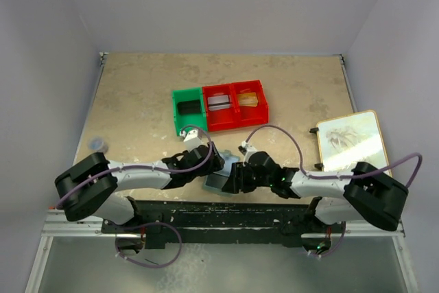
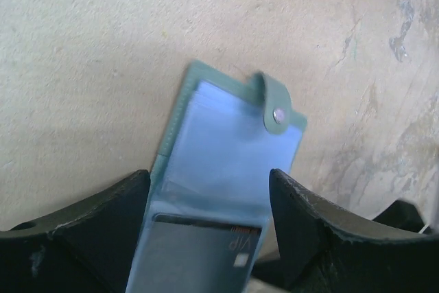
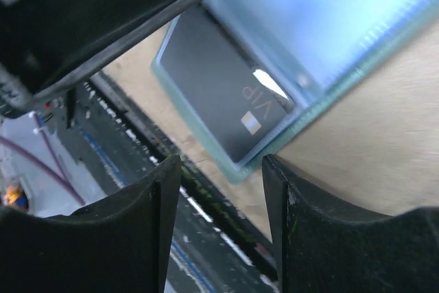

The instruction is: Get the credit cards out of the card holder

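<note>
Left gripper [image 2: 209, 176] straddled the card holder [image 2: 226, 135], though I couldn't tell whether it gripped; right gripper [image 3: 219, 169] sat with jaws apart beside the black card [image 3: 219, 101].

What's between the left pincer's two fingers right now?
The open card holder, a dark card in its near panel, lies between the fingers; the left wrist view shows it.

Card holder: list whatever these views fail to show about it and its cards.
- Left wrist: the card holder runs off the bottom edge, between the fingers of the left pincer; card count unreadable.
- Right wrist: a blurred black shape hides the dark card's upper end; whether the right pincer touches the holder is unclear.
- Top external: both pincers cover most of the holder; the cards are too small to see.
</note>
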`<action>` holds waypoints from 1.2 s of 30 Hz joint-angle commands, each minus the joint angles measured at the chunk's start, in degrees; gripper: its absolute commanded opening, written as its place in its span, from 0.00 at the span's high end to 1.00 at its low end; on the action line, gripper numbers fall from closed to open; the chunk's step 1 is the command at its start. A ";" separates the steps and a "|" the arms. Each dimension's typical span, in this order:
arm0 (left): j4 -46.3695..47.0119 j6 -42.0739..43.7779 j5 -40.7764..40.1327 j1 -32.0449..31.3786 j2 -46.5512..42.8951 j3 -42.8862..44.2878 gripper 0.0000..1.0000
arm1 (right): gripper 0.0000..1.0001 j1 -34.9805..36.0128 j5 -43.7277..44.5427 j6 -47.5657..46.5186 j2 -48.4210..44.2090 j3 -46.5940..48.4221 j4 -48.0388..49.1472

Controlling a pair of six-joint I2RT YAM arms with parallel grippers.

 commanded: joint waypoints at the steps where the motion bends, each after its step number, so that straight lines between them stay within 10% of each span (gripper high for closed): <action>1: -0.79 5.66 -0.24 0.80 3.29 4.31 0.32 | 0.46 5.18 3.35 7.17 4.84 0.11 6.90; 10: 0.06 10.04 6.91 4.79 10.17 11.33 0.34 | 0.45 7.88 12.10 11.19 8.91 2.32 10.76; 22: -18.52 18.15 -0.43 8.75 -14.94 9.05 0.27 | 0.47 5.77 18.80 7.49 -6.46 1.89 -0.90; 36: -8.11 3.65 10.11 8.13 -21.51 -7.56 0.39 | 0.63 -4.43 0.08 -9.46 7.28 12.19 -0.29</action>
